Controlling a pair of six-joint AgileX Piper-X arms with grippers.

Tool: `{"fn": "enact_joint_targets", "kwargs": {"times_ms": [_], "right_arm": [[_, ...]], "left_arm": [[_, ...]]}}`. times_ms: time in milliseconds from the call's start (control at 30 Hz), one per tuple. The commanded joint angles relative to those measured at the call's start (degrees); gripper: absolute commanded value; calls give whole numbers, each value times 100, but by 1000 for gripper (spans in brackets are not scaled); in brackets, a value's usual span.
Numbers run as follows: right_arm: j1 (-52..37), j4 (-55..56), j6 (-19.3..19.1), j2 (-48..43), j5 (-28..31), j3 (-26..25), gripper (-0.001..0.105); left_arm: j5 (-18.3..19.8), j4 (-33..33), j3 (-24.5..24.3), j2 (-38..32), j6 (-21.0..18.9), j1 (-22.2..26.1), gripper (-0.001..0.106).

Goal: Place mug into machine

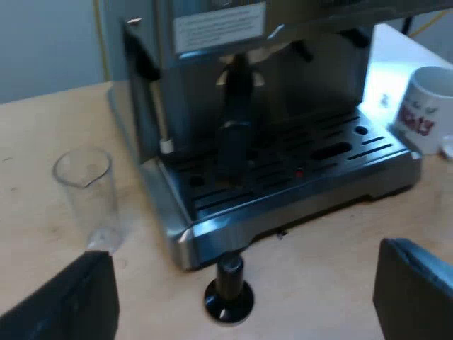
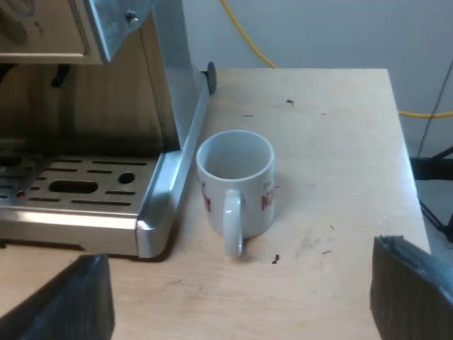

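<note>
A white mug [image 2: 236, 185] with red lettering stands upright on the wooden table, close beside the espresso machine's drip tray [image 2: 78, 188], its handle turned toward my right gripper [image 2: 241, 297]. That gripper is open, back from the mug, nothing between its fingers. In the left wrist view the mug [image 1: 427, 108] stands by the side of the machine [image 1: 269, 142]. The metal holder's dark handle [image 1: 236, 120] is locked into the machine's front, over the slotted tray. My left gripper [image 1: 248, 301] is open before the machine, holding nothing.
A clear measuring glass [image 1: 88, 191] stands on the table beside the machine. A tamper with a black knob [image 1: 228, 292] rests just before the tray's edge, between my left fingers. The table's edge [image 2: 403, 142] lies beyond the mug, with a yellow cable [image 2: 244, 35] behind.
</note>
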Motion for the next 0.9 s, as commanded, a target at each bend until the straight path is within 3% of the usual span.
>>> {"fn": "enact_joint_targets", "kwargs": {"times_ms": [33,167,333,633,900], "right_arm": [[75,-44,-125,358,-98,-206,90],[218,-44,-161,850,-202,-395,89],[474,-58,-161,1479,-212,-565,78],[844,-243,160,2153,69,-567,78],[879,-526,331,2683,355,-536,78]], "left_arm": [[140,-384,-143,348,-49,-297,77],[223,-775,-243,909,-49,-724,77],[223,-1436,-341,1623,-49,-1412,77],[213,-2545,-345,2738,-49,-2500,77],[213,-3387,-345,3788,-49,-2783,77]]}}
